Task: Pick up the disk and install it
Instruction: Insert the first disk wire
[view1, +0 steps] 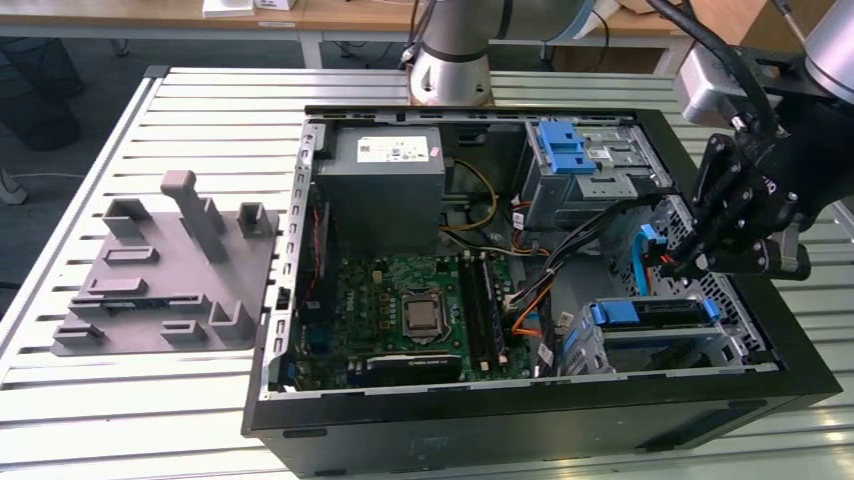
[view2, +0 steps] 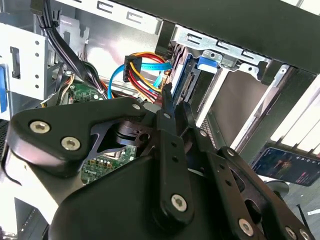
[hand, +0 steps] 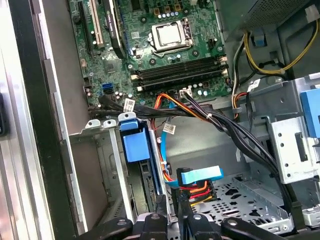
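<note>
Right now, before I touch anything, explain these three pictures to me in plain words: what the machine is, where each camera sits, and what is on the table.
The machine is a single robot arm. Its black gripper hangs above the open computer case at the exterior view's right. That view comes from a camera off the arm, looking down on a slatted table. The two wrist views come from cameras riding on the arm, so they look into the case from close up.

Inside the case you see the green motherboard, a grey power-supply box and a metal drive cage with a blue latch. The disk, with its blue bracket, stands in a slot just beyond the gripper's fingertips in the first wrist view; they do not grip it. Beside the case lies a grey plastic fixture.
</note>
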